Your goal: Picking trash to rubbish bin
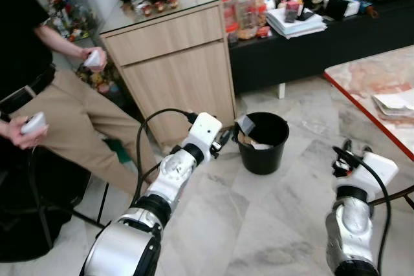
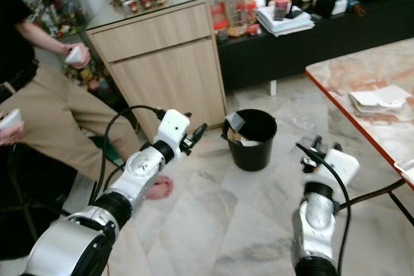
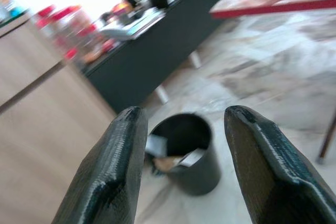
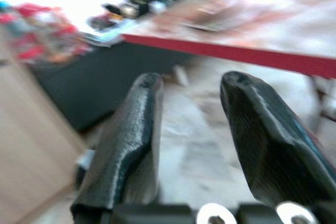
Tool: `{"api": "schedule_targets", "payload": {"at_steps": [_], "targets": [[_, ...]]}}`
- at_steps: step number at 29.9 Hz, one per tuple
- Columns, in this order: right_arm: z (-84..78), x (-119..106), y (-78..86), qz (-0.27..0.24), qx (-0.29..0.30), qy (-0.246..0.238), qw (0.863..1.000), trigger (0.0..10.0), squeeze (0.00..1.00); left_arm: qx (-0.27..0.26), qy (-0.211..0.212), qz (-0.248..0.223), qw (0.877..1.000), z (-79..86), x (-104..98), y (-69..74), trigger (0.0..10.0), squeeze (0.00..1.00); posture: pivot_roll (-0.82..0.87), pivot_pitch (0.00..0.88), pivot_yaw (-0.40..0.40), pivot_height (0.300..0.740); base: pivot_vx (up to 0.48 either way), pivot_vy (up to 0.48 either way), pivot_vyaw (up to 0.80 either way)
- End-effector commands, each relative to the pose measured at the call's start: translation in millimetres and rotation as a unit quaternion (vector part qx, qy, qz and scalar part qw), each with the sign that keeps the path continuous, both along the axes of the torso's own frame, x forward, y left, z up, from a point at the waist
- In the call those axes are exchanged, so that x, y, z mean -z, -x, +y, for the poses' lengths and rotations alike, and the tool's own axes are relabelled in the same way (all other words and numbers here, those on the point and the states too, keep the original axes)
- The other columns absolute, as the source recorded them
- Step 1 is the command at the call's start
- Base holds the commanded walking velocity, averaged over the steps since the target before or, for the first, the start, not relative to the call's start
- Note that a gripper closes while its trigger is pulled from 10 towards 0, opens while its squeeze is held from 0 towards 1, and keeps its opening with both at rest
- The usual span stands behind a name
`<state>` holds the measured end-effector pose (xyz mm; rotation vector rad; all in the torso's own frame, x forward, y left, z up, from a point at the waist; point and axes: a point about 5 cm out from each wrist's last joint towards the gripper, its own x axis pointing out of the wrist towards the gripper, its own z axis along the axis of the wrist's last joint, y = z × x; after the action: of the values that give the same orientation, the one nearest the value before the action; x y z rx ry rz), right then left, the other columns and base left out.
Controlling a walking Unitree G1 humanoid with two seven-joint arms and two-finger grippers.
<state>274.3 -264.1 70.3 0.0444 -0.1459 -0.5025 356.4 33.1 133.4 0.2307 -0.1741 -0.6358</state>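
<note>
A black bucket-style rubbish bin (image 1: 265, 150) stands on the marble floor in front of the wooden cabinet. White and brown paper scraps (image 1: 248, 132) lie inside it against its left wall. My left gripper (image 1: 225, 139) hovers just left of the bin's rim, open, with nothing between its fingers. In the left wrist view the bin (image 3: 197, 169) and its scraps (image 3: 167, 153) show between the spread fingers (image 3: 126, 145). My right gripper (image 1: 352, 148) is low at the right, beside the table's edge, open and empty; the right wrist view shows its fingers (image 4: 134, 129) apart.
A red-edged marble table (image 1: 362, 79) with folded papers (image 1: 394, 103) fills the right side. The wooden cabinet (image 1: 171, 63) and a black low bench (image 1: 323, 40) line the back. A standing person (image 1: 58, 114) holding controllers is at the left. Open floor lies between my arms.
</note>
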Motion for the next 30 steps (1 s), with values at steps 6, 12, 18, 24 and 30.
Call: {"api": "schedule_targets", "payload": {"at_steps": [6,12,18,24,30], "targets": [[21.2,-3.2,-13.4,-0.001,-0.055,-0.004,0.998,10.0,0.0,-0.021,-0.006,-0.008,1.0,13.7,-1.6,-4.7,10.0,0.0,-0.02,0.0,0.198,0.74,0.0,0.0,0.0],[65.9,-7.7,-39.7,0.004,-0.169,-0.027,0.985,10.0,0.0,-0.083,0.002,-0.036,0.996,38.1,-7.5,-10.7,10.0,0.0,0.04,0.0,0.129,0.74,0.0,0.0,0.0],[83.2,-16.2,-58.1,0.009,-0.198,-0.035,0.98,10.0,0.0,-0.157,0.032,-0.04,0.986,65.9,-6.3,-13.0,10.0,0.0,0.11,0.0,0.065,0.74,0.0,0.0,0.0],[96.2,-27.3,-71.0,0.002,-0.236,-0.033,0.971,10.0,0.0,-0.188,0.043,-0.046,0.98,77.6,-7.9,-14.4,10.0,0.0,0.14,0.0,0.031,0.74,0.0,0.0,0.0],[93.3,-33.0,-76.0,-0.003,-0.24,-0.024,0.971,10.0,0.0,-0.204,0.044,-0.047,0.977,84.6,-9.5,-16.5,10.0,0.0,0.14,0.0,0.017,0.74,0.0,0.0,0.0]]}}
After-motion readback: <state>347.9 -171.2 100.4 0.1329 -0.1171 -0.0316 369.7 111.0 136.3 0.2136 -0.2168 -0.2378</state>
